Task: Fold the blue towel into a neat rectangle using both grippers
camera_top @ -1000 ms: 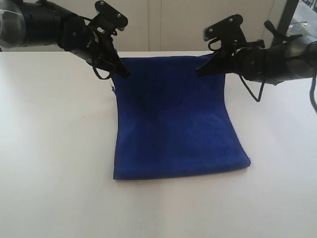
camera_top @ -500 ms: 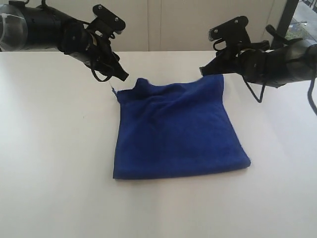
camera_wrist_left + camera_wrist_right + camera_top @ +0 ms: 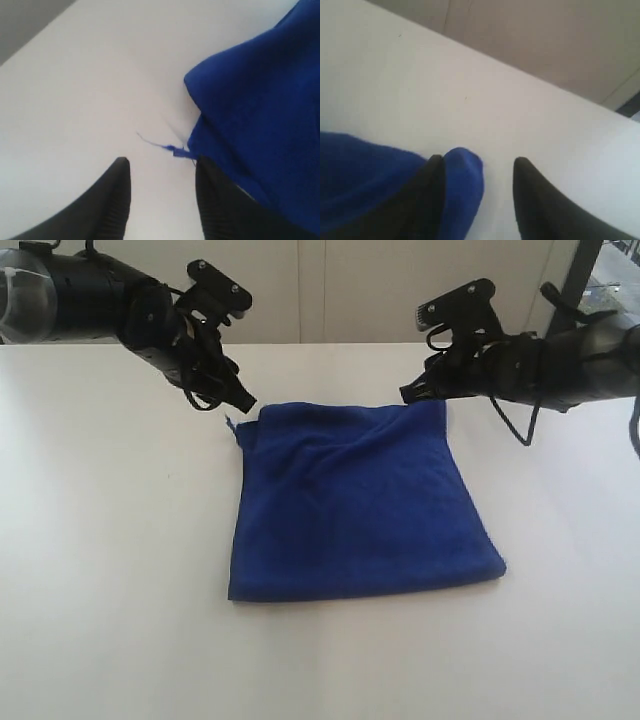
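The blue towel [image 3: 360,505] lies folded over on the white table, its far edge rumpled and slack. My left gripper [image 3: 243,400] hovers just off the towel's far left corner with its jaws open and only bare table between them [image 3: 161,167]; a loose blue thread [image 3: 165,147] trails from the towel's hem [image 3: 260,115] beside one finger. My right gripper [image 3: 408,393] is at the far right corner, open, and a fold of the towel [image 3: 465,185] rests against one finger without being pinched.
The white table [image 3: 110,570] spreads wide around the towel on every side. A pale wall and cabinet fronts [image 3: 330,290] stand behind the far edge. A dark post [image 3: 585,275] rises at the back right.
Both grippers opened and let go of the towel's far corners. The raised far edge dropped onto the table, and both grippers sank slightly.
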You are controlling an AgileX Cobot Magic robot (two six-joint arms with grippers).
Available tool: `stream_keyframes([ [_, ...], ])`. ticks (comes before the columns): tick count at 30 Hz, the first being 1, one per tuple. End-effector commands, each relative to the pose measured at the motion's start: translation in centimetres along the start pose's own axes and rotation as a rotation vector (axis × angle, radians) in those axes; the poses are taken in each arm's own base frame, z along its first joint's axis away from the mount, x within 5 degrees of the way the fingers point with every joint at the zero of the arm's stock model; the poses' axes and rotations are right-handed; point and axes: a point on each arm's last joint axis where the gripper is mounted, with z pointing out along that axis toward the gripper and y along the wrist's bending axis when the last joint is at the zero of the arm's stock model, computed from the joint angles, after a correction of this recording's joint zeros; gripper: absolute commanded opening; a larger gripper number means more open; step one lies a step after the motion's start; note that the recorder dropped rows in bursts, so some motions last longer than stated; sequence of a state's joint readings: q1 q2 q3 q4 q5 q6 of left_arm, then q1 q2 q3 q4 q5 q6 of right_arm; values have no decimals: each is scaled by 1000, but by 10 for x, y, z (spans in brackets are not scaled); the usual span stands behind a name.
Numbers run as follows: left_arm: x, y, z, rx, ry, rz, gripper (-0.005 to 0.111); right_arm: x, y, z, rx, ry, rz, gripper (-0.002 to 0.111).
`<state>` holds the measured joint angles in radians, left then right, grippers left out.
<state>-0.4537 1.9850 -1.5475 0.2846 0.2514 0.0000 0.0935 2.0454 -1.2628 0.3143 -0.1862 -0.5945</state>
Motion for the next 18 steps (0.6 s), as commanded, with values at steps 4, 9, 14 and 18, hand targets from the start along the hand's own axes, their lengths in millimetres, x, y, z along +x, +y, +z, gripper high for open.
stream_keyframes([
  [4,12,0,-18,29,187,-158,20,-15,2,-36,-165,178,0,31],
  [9,9,-4,-45,108,241,-239,0,-21,5,-63,-270,298,13,5],
  [14,2,-16,-75,187,260,-228,0,-25,6,-90,-335,409,90,0],
  [18,1,-40,-95,231,281,-168,0,-28,8,-110,-377,490,138,0],
])
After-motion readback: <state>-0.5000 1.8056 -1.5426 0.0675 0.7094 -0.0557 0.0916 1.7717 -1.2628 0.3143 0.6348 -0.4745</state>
